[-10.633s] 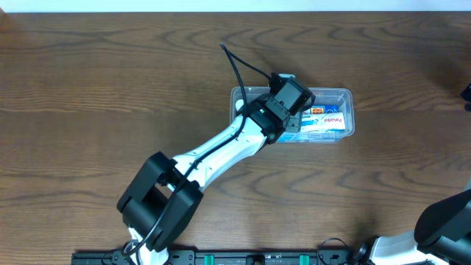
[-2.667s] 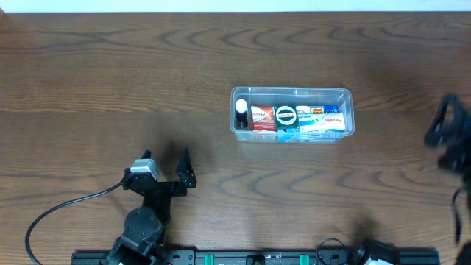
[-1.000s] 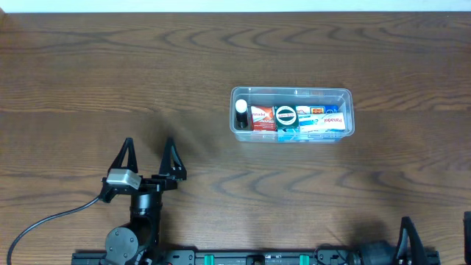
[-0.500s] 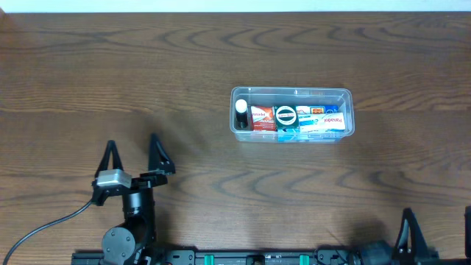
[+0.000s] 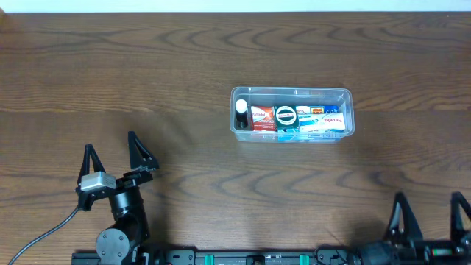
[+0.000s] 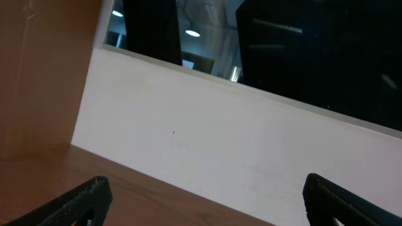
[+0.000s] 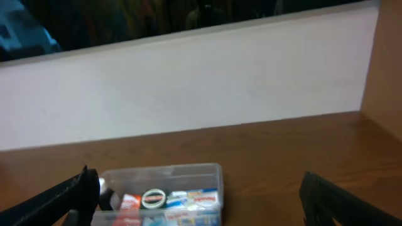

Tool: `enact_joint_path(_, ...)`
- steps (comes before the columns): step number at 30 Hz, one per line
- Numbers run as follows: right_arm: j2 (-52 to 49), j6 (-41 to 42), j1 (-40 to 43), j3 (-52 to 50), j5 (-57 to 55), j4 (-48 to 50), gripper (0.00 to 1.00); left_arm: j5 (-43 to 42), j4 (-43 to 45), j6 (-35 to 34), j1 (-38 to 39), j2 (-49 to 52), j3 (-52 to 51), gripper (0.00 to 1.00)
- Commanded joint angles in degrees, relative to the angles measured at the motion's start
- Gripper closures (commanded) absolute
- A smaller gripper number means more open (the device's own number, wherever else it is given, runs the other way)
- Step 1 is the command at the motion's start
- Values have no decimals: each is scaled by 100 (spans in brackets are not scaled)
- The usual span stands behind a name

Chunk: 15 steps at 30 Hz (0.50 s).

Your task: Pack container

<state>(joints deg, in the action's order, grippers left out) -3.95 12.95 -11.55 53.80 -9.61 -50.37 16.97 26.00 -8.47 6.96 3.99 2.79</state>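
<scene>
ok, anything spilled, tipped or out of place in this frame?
Nothing stands out. The container sits square on the table, with the boxes, round tin and white-capped bottle packed inside in a row. The left gripper and right gripper are open and empty at the near edge.

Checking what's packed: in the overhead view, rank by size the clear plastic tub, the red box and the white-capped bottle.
Largest: the clear plastic tub.
Then the red box.
Smallest: the white-capped bottle, as seen from above.
</scene>
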Motion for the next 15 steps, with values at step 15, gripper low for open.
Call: enact_joint_path(15, -20, 826, -81, -3005, 1008, 3641, 1, -267, 15, 133, -85, -2, -7, 2)
